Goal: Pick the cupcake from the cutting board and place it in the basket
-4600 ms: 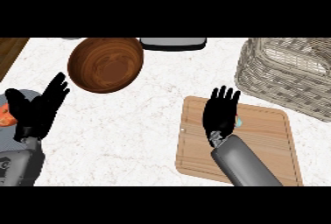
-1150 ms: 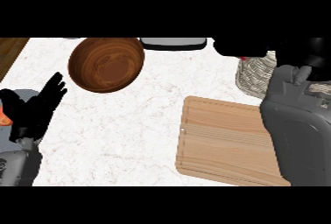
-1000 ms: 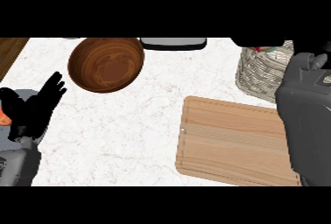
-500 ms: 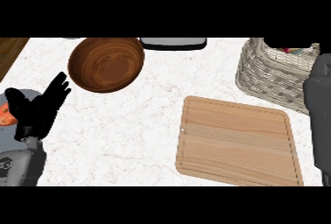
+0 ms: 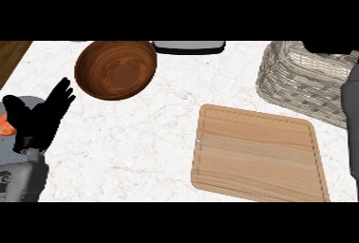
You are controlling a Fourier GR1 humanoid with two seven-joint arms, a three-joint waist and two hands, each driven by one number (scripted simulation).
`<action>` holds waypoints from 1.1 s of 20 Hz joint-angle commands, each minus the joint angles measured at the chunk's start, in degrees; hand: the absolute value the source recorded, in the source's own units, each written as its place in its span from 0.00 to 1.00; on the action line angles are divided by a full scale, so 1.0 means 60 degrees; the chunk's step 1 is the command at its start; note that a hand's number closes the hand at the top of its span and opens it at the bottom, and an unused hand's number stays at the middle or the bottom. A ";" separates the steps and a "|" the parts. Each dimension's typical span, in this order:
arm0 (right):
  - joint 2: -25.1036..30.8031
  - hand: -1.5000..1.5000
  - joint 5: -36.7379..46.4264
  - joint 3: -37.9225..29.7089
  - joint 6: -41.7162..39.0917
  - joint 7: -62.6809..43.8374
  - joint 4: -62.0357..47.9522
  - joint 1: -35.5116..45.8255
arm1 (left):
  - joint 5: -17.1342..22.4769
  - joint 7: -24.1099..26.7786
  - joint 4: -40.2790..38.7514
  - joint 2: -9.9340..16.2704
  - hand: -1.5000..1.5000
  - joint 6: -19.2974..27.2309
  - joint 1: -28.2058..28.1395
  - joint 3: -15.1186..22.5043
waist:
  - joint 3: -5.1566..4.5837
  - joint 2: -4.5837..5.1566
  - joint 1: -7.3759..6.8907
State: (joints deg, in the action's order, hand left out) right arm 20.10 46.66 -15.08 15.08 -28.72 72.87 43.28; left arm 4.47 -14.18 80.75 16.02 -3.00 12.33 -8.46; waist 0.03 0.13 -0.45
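At the far left edge I see my left hand (image 5: 38,116) resting above the counter, its fingers (image 5: 61,92) straight and spread, pointing up and a little to the right, holding nothing; its grey forearm (image 5: 21,182) comes in from the lower left corner; just behind the base of the thumb a small orange thing (image 5: 5,127) shows at the edge, and I cannot tell what it is. Up and to the right of those fingertips, close but apart from them, lies a round brown wooden bowl (image 5: 116,70) on the white marbled counter (image 5: 126,147); beyond the bowl, at the top of the view, a dark grey tray-like object (image 5: 189,46) is cut off by the frame. Further right, well away from the left fingers, the wooden cutting board (image 5: 258,152) lies flat with nothing on it. Up and right of the board stands the wicker basket (image 5: 294,80), its near wall just past the board's far right corner. At the basket's top right a black shape (image 5: 329,46) that I take for my right hand hangs over the rim, mostly cut off by the frame; I cannot tell whether its fingers are curled or straight; the grey right forearm (image 5: 351,118) runs down the right edge below it. Just under that black shape, inside the basket, a small reddish bit (image 5: 332,55) shows; I cannot say for certain that it is the cupcake, which I see nowhere else.
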 commanded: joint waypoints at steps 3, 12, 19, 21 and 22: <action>-0.0093 0.00 0.0250 -0.0172 0.1332 0.0641 -0.2379 0.0622 | -0.0253 -0.0181 -0.0137 -0.0268 0.50 0.0206 0.0317 0.0186 | -0.0003 0.0014 -0.0043; 0.0349 0.00 -0.1615 -0.1040 0.1476 0.2454 -0.2614 0.0671 | -0.0232 0.0501 -0.0365 -0.0130 0.50 -0.0109 -0.0001 -0.0108 | -0.0004 -0.0006 0.0005; 0.0944 0.00 -0.3390 -0.2954 0.1758 0.1760 -0.1194 0.0430 | -0.0151 -0.0149 -0.0150 0.0010 0.50 -0.0074 0.0204 -0.0161 | 0.0000 -0.0077 0.0232; 0.1372 0.00 -0.4349 -0.3645 0.1040 0.2059 -0.0840 -0.0374 | -0.0047 0.0135 -0.0292 0.0009 0.50 -0.0175 0.0020 -0.0286 | 0.0003 -0.0082 0.0304; 0.2010 0.00 -0.4672 -0.4021 0.0657 0.2123 -0.1278 -0.0219 | -0.0121 0.0037 0.0313 -0.0121 0.50 -0.0106 -0.0523 -0.0124 | 0.0007 -0.0069 0.0139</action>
State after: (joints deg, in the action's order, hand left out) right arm 27.29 25.49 -33.20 22.95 -16.48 63.86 44.40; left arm 3.63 -13.20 79.98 15.54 -3.49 11.73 -9.52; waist 0.03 -0.20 0.55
